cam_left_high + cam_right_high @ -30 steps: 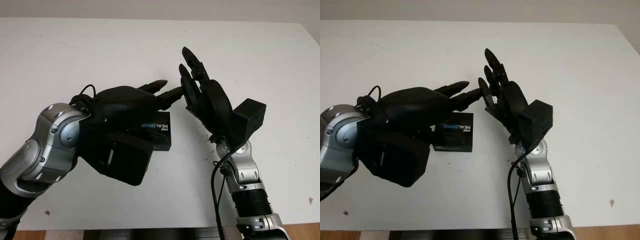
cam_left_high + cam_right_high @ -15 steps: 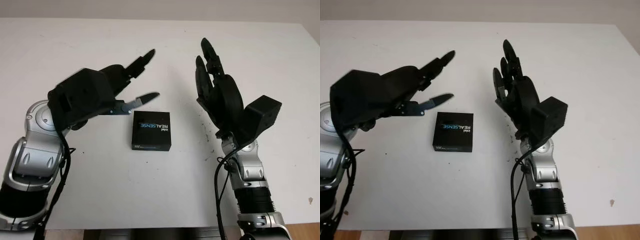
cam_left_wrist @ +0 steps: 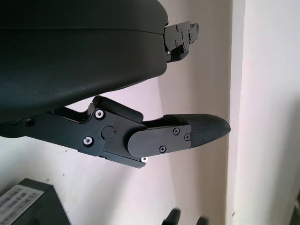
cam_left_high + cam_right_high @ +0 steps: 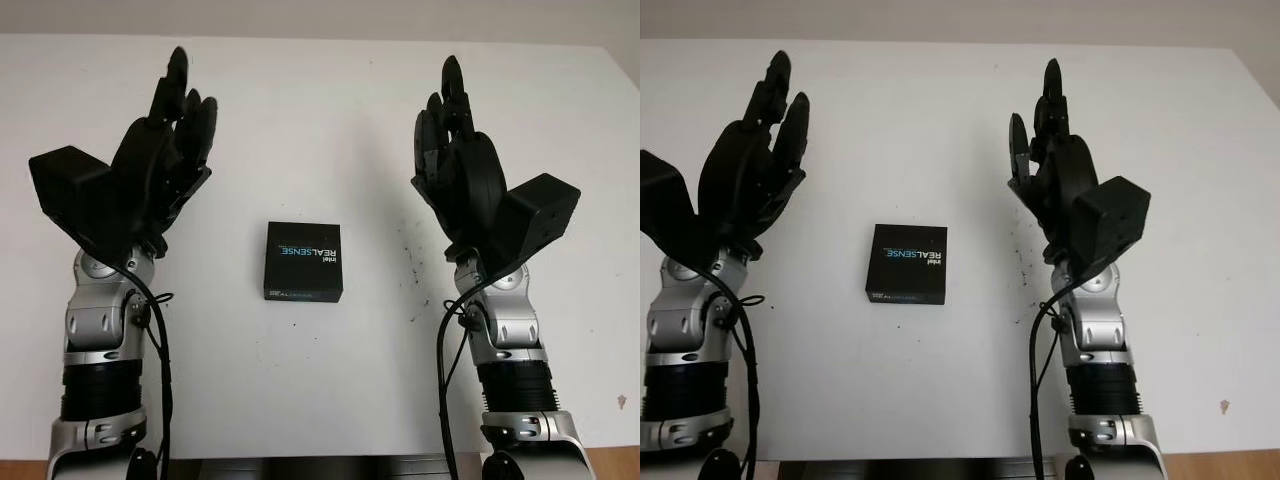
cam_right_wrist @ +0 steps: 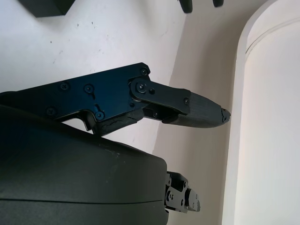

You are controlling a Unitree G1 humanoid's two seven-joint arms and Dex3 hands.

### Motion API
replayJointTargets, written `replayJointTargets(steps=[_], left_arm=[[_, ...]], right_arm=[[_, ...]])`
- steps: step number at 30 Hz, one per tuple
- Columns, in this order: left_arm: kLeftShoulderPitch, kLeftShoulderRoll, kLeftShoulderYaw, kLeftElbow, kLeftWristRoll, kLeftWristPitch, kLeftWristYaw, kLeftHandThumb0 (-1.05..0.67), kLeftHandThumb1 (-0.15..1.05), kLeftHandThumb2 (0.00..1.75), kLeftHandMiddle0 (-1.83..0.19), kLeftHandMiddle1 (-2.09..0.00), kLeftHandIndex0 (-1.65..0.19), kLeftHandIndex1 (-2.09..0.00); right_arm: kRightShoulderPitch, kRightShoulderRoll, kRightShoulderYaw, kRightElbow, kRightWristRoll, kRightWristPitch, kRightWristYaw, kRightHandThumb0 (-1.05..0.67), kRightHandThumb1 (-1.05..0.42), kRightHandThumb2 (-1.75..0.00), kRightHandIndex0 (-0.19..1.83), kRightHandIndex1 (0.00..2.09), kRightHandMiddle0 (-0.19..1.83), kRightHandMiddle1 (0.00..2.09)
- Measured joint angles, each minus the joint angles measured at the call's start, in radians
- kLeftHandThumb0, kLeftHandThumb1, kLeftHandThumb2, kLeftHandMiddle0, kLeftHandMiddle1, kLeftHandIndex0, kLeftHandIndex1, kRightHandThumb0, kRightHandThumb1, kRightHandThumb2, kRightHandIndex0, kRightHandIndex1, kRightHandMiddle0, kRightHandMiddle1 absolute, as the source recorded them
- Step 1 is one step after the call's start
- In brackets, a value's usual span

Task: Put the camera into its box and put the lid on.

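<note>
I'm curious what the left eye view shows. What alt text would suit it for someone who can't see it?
A closed black box with its lid on lies on a white table, midway between two raised black robot arms. The left robot hand and the right robot hand are both open, held above the table on either side of the box, holding nothing.

One closed black box (image 4: 303, 261), two robot hands (image 4: 160, 165) (image 4: 460, 165).

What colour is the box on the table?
Black box with white and blue lettering on its lid, clearest in the left eye view.
</note>
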Motion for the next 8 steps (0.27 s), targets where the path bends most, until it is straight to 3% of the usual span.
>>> replayJointTargets(steps=[8], left_arm=[[0.000, -0.002, 0.001, 0.082, -0.035, -0.086, 0.010, -0.74, 1.05, 0.56, 0.19, 0.00, 0.19, 0.00]], right_arm=[[-0.006, -0.015, 0.001, 0.023, -0.007, 0.017, 0.003, -0.73, -1.05, -0.67, -0.19, 0.00, -0.19, 0.00]])
